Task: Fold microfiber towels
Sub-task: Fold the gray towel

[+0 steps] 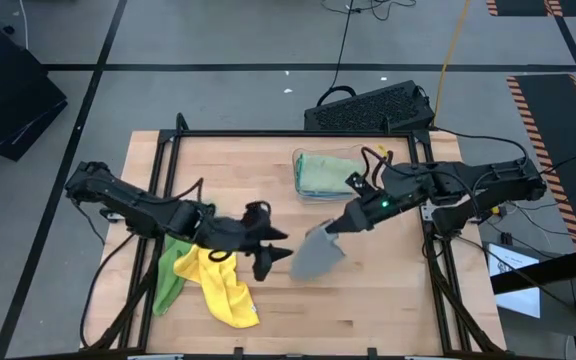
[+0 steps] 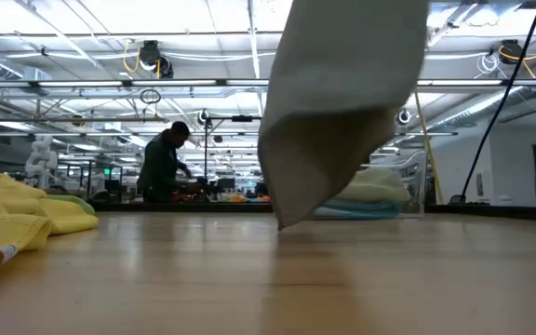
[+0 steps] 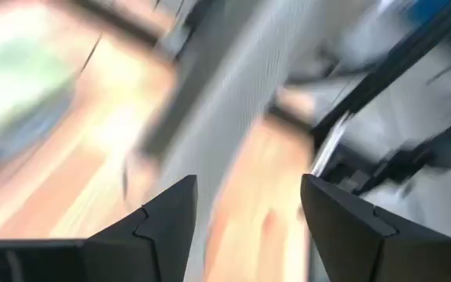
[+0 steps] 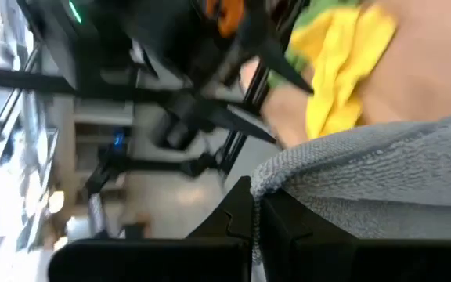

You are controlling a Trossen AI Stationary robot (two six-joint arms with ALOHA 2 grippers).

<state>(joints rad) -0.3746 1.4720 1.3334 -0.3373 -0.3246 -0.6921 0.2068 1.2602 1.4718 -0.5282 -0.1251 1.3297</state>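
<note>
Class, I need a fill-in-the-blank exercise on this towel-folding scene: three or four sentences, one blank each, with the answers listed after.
1. The right tool is shut on the ____ towel, lifting it above the table.
2. The left tool stands ____, holding nothing.
3. A yellow towel lies crumpled partly over a ____ one.
4. Folded towels already sit in the clear ____.

Missing words: grey; open; green; bin

I see a pale wooden desk (image 1: 368, 300) with a dark frame along its edges. On it, toward my left arm's side, lie a yellow towel (image 1: 223, 288) and a bright green towel (image 1: 171, 268), touching each other. At the far edge sits a clear plastic bin (image 1: 301, 176) with folded towels inside.
</note>
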